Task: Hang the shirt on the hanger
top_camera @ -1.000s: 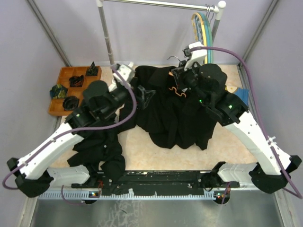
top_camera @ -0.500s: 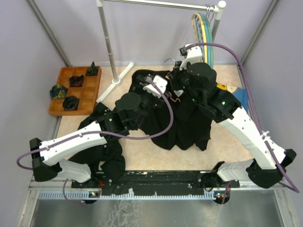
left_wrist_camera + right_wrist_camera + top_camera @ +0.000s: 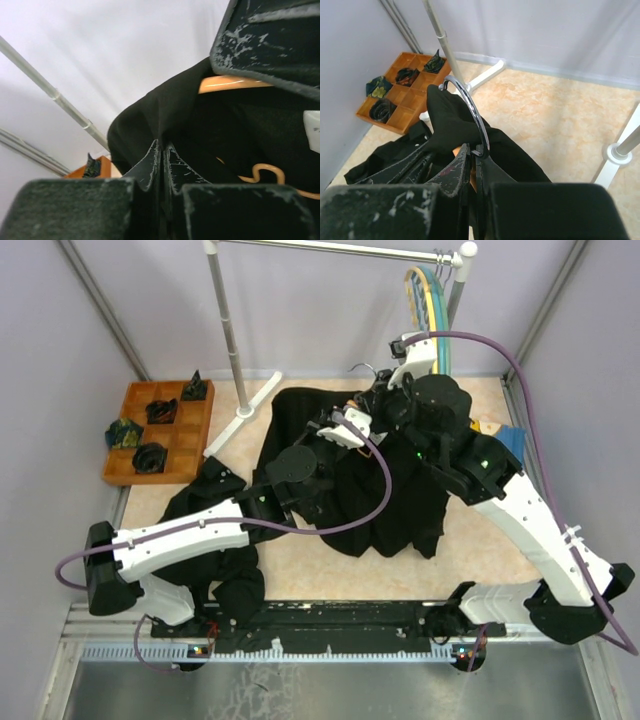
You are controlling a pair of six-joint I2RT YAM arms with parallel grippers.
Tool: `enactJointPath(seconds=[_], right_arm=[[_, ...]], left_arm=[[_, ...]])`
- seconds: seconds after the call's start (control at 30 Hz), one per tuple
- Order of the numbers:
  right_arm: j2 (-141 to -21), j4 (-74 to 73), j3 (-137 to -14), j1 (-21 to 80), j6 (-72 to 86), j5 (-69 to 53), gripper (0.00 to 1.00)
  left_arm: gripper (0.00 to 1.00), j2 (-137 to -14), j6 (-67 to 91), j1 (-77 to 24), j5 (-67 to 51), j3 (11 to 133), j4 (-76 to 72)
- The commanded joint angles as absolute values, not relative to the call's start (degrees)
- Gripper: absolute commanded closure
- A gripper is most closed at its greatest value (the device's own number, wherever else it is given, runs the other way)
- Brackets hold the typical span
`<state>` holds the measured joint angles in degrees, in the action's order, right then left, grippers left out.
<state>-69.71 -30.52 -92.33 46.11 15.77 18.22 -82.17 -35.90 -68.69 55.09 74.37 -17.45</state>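
- The right tool point(image 3: 471, 155) was clamped narrow on the hanger point(image 3: 234, 84) at the neck just below its metal hook point(image 3: 476, 112), holding it raised above the worktop point(image 3: 300, 560)
- The left tool point(image 3: 162, 150) was pinched tight on a fold of the shirt point(image 3: 385, 500), with black cloth caught between its 2 fingers, near the hanger's orange plastic
- The shirt hung from the hanger and spread down onto the middle of the worktop; in the left wrist view, orange plastic showed under the cloth on 1 side, and whether the other side was inside could not be told
- Step in hand, as I judged it: feeding the hanger into the shirt and working a shoulder over 1 arm
- The next move likely called for the left tool to draw its fold outward over the arm's tip while the right tool held the hanger level; the thin cloth could snag on the wavy notches
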Motion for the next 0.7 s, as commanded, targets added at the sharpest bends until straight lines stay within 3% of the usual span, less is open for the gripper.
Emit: enactJointPath(seconds=[0.0, 0.23, 0.67], right_arm=[[-67.4, -26.3, -93.9, 46.4, 14.0, 20.6, 1.00], [-66.6, -25.2, -91.5, 46.3, 10.6, 23.1, 1.00], [-65.6, -25.2, -90.6, 45.8, 8.4, 23.9, 1.00]], left_arm=[[1.00, -79.1, -37.1, -69.0, 59.1, 73.3, -21.0], [1.00, -74.0, -37.2, -69.0, 60.3, 73.7, -20.0], [1.00, -68.4, -22.0, -69.0, 58.8, 76.4, -2.5]])
